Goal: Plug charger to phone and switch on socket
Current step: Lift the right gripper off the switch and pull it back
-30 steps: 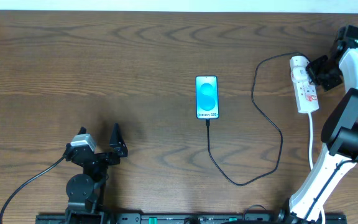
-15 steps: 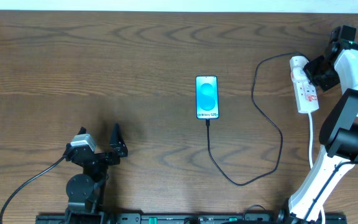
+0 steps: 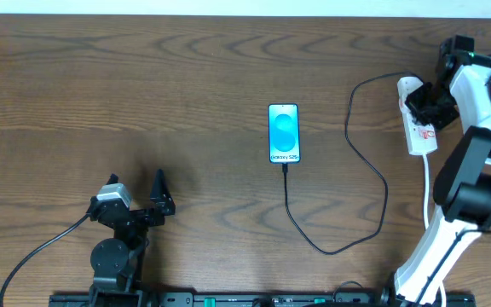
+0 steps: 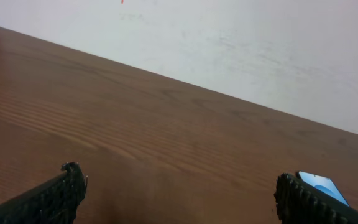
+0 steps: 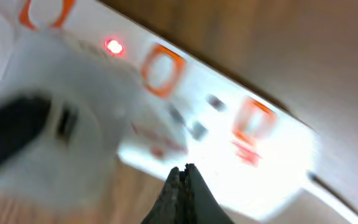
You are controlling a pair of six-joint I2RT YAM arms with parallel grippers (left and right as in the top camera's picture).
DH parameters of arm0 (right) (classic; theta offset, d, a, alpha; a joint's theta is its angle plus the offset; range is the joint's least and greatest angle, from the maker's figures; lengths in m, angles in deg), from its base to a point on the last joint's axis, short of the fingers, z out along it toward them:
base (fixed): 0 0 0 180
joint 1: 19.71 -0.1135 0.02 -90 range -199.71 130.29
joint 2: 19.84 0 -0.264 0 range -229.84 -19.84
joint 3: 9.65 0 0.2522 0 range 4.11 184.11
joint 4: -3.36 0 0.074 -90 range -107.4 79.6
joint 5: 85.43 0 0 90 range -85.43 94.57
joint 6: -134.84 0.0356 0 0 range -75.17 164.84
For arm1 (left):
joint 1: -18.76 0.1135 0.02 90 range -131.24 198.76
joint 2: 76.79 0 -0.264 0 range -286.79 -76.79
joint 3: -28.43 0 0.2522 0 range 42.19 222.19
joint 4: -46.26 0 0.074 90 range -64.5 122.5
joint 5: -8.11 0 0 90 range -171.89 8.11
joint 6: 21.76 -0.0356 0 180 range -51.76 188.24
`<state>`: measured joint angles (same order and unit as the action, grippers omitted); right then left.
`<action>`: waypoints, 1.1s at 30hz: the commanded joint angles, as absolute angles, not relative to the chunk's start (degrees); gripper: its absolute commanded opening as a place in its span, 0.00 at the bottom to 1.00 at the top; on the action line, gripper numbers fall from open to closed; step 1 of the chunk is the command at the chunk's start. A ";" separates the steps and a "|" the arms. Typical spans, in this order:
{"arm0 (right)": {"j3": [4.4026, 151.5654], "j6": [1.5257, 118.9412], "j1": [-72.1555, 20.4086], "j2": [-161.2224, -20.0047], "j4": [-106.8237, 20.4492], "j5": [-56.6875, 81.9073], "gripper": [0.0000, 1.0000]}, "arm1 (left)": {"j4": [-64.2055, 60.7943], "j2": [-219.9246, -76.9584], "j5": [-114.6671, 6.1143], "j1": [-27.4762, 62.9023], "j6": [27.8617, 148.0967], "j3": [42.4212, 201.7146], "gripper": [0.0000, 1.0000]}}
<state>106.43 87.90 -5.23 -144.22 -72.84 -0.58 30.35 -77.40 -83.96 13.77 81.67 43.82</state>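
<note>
**Right claw closed over the socket; phone cabled at mid-worktop**

The socket (image 3: 422, 135) lies at the right of the worktop (image 3: 186, 77), its long axis running from far to near and its thick white cord (image 3: 427, 192) leaving the near end. In the right wrist view its face (image 5: 229, 124) shows orange-ringed marks and one small red light (image 5: 112, 46) glowing. The view is blurred.

The charger (image 3: 373, 170) has its white adapter (image 3: 408, 85) seated at the socket's far end. Its thin black cable loops toward the near edge and meets the near end of the phone (image 3: 284, 133). The phone lies flat at mid-worktop, screen lit cyan.

The right claw (image 3: 419, 112) has its fingers pressed together, holding nothing. Its tips (image 5: 185, 180) sit over the socket's face just beside the adapter; whether they touch it cannot be told.

The left claw (image 3: 135, 194) is spread wide and empty, raised at the near left and well apart from the phone. A corner of the phone (image 4: 321, 185) shows beside its right finger (image 4: 306, 202).
</note>
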 commanded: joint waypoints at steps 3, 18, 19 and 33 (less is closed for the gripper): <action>106.85 91.53 -5.08 -130.36 -77.19 -11.92 0.01 | 28.71 -77.40 -84.96 13.59 80.93 42.42 0.99; 106.82 93.46 -5.19 -111.69 -95.13 -2.46 0.01 | 28.71 -77.40 -84.94 13.59 80.93 42.42 0.99; 106.78 94.37 -5.21 -111.19 -96.38 -2.05 0.01 | 28.71 -77.40 -84.96 13.59 80.93 42.42 0.99; 106.41 96.23 -11.90 -109.62 -103.57 -2.85 0.02 | 28.71 -77.40 -84.96 13.59 80.93 42.42 0.99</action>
<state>106.47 95.27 -9.89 -109.95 -103.09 -2.48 30.33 -77.42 -83.98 13.77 81.67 43.82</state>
